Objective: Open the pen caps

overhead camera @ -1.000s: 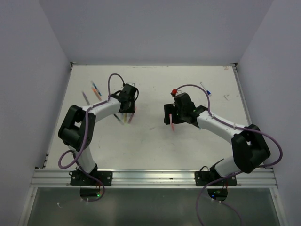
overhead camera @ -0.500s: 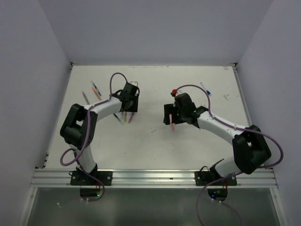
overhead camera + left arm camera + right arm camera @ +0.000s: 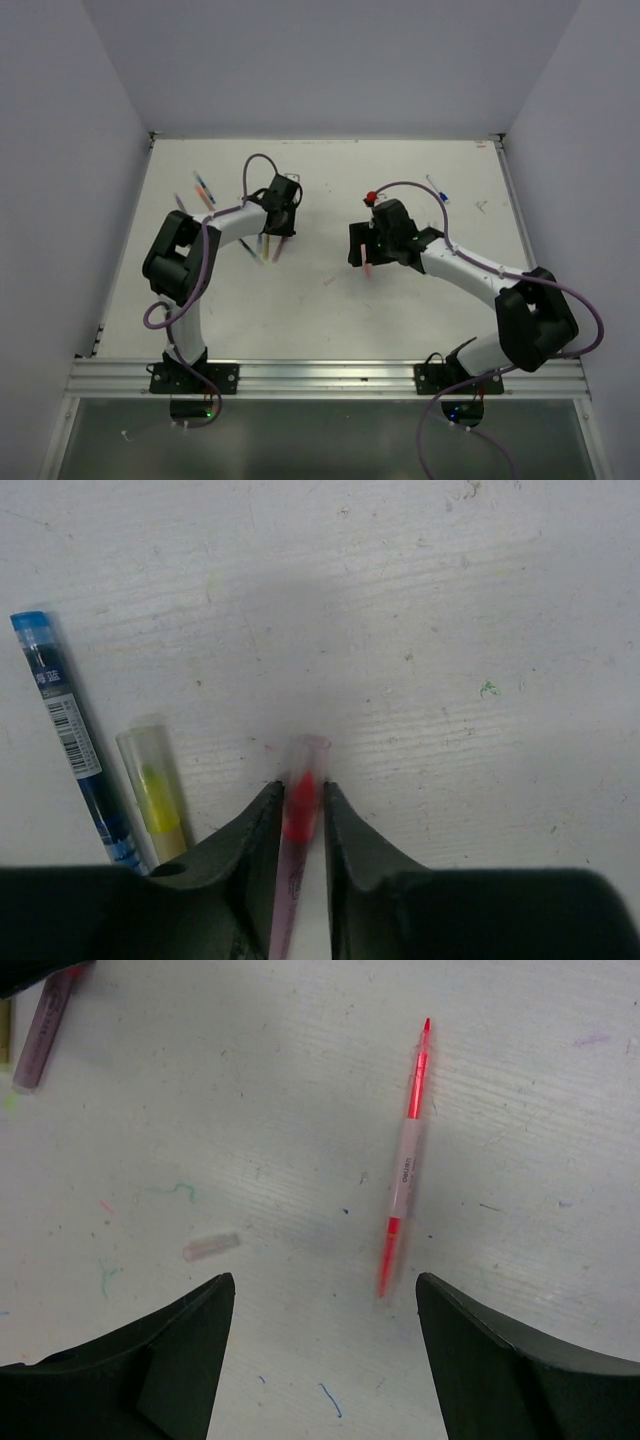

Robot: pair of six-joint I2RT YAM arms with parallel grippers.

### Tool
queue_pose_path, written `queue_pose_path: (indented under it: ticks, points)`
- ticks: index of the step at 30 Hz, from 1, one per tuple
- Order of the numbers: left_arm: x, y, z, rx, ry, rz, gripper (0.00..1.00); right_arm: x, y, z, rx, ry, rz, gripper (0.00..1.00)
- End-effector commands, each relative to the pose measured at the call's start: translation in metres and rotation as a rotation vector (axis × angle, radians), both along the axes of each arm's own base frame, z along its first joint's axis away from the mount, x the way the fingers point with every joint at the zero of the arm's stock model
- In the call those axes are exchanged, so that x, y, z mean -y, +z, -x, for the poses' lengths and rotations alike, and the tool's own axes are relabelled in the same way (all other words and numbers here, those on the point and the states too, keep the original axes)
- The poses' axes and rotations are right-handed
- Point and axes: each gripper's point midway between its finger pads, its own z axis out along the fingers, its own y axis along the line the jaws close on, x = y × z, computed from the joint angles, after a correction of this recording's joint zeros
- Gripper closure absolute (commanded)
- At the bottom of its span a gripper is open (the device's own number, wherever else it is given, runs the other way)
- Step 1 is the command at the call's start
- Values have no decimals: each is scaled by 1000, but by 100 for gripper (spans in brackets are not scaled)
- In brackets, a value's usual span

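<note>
Left wrist: left pincer (image 3: 300, 792) pinches a pink pen (image 3: 299, 815) lengthwise, its clear cap (image 3: 309, 752) pointing away; right pincer (image 3: 322, 1282) stands spread.

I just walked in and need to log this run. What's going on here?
Two robot arms are working on pens lying on a white table. The left gripper is pinched on a pink pen whose clear cap is on. The right gripper hovers open over an uncapped red pen and a loose cap lying apart from it.
</note>
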Motion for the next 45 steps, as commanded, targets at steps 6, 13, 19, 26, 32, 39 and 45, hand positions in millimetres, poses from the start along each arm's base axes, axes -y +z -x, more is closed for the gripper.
queue_pose_path:
  ticks: [6, 13, 19, 26, 32, 39, 45]
  points:
    - [3, -2, -2, 8, -3, 28, 100, -14, -2, 26, -38, 66, -79, 23]
    - [13, 32, 1, 59, 4, 125, 100, -49, -23, 55, -81, 150, -91, 24]
    - [22, 77, 19, 125, -13, 267, 100, -65, -25, 55, -87, 149, -125, 26]
    - [48, 122, 60, 168, -93, 561, 100, -102, 15, 56, 4, 257, -318, 26]
    - [58, 151, 79, 235, -73, 790, 100, -124, 62, 54, 99, 292, -520, 25]
    - [45, 147, 96, 265, 43, 879, 100, -137, 80, 46, 118, 274, -612, 26]
    - [51, 145, 100, 224, 69, 913, 100, -155, 71, 48, 59, 295, -692, 31]
